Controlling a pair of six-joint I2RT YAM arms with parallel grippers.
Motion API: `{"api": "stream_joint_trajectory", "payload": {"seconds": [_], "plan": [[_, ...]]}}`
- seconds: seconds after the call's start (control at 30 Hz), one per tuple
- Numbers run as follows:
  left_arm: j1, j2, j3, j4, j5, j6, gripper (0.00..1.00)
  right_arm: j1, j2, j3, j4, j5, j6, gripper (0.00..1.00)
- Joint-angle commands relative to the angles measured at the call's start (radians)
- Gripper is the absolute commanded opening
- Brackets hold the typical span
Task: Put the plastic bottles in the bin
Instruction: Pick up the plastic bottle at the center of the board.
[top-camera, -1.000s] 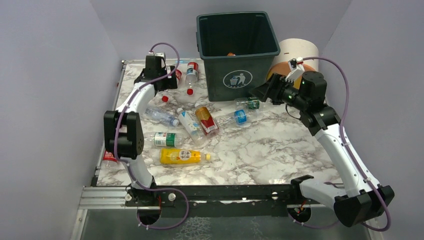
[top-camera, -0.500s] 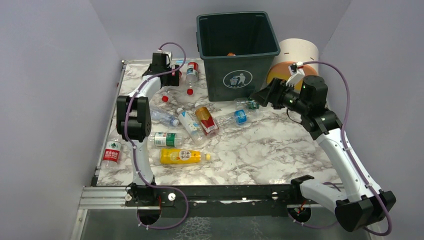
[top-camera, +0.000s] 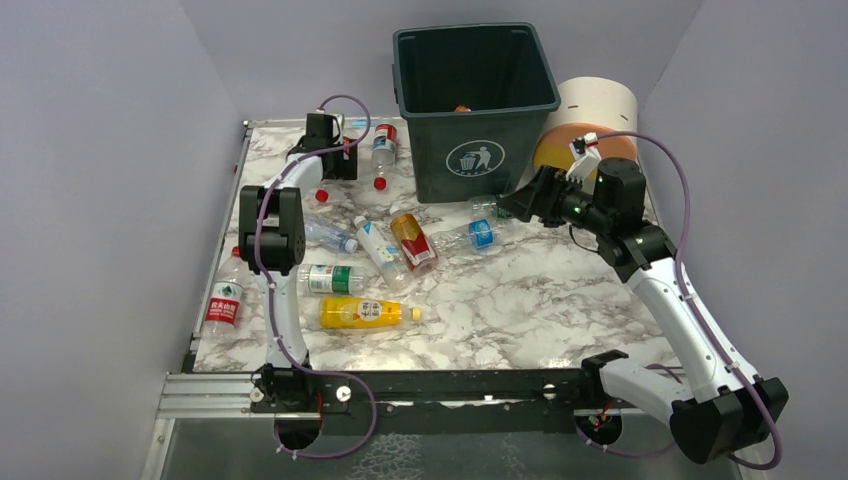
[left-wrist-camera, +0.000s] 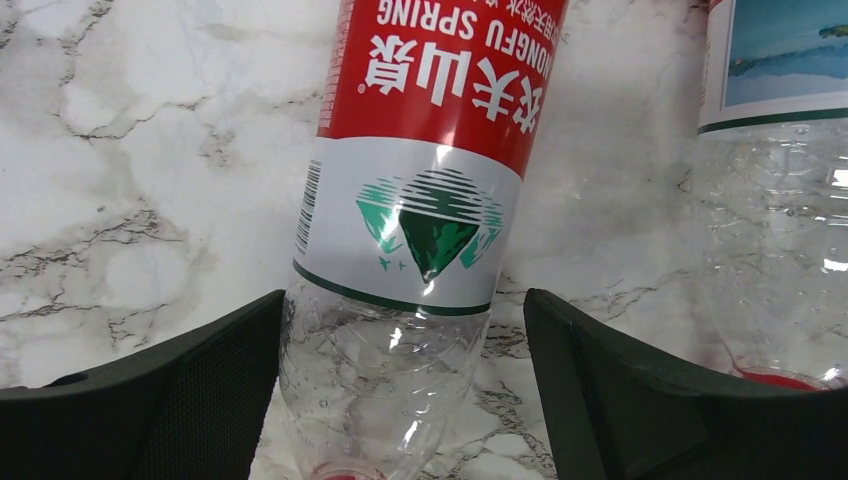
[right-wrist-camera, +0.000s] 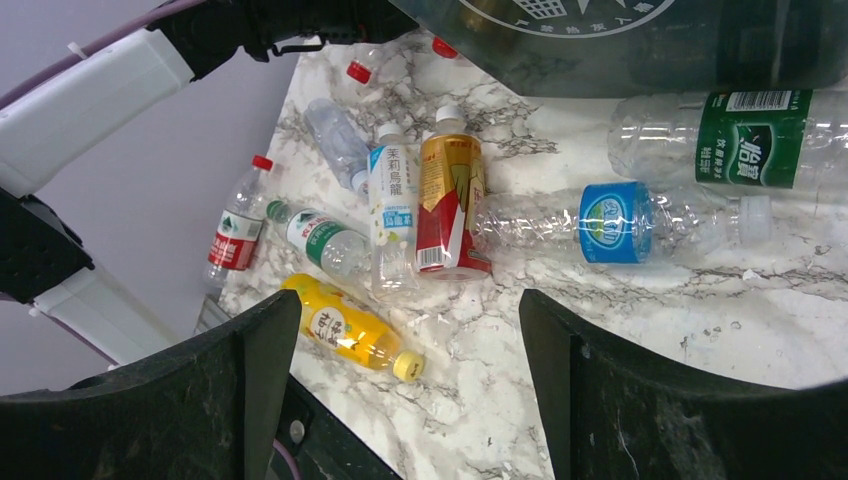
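The dark green bin (top-camera: 475, 100) stands at the table's far middle; its front also shows in the right wrist view (right-wrist-camera: 620, 50). My left gripper (top-camera: 338, 163) is open at the far left, its jaws on either side of a lying clear bottle with a red label (left-wrist-camera: 430, 120). My right gripper (top-camera: 515, 205) is open and empty, hovering by the bin's front right corner over a green-labelled bottle (right-wrist-camera: 750, 135) and a blue-labelled bottle (right-wrist-camera: 620, 222). A red-and-gold bottle (top-camera: 413, 240), a yellow-orange bottle (top-camera: 362, 313) and several clear ones lie mid-table.
A cream-and-orange cylinder (top-camera: 595, 110) stands right of the bin, behind my right arm. A red-labelled bottle (top-camera: 224, 298) lies at the table's left edge. Red-capped bottles lie near the bin. Purple walls close in both sides.
My left arm has folded up and reached further back, and its gripper has come down over the red-labelled bottle. My right gripper has dropped lower toward the bottles beside the bin.
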Motion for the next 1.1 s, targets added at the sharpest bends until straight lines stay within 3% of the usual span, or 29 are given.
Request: {"api": "stream_joint_trajectory", "payload": {"seconds": [0.0, 0.37, 0.83, 1.07], "plan": [[0.004, 0.016, 0.034, 0.000, 0.036, -0.021, 0.89, -0.004, -0.020, -0.007, 0.009, -0.025, 0.007, 0.83], [0.003, -0.042, 0.046, -0.047, 0.035, -0.079, 0.63, -0.004, -0.036, -0.019, 0.008, -0.026, 0.012, 0.83], [0.006, -0.280, 0.037, -0.150, 0.067, -0.127, 0.62, -0.004, -0.059, -0.012, -0.008, -0.035, 0.014, 0.83], [0.010, -0.428, 0.148, -0.249, 0.066, -0.141, 0.62, -0.004, -0.069, 0.004, -0.029, -0.035, 0.010, 0.83]]}}
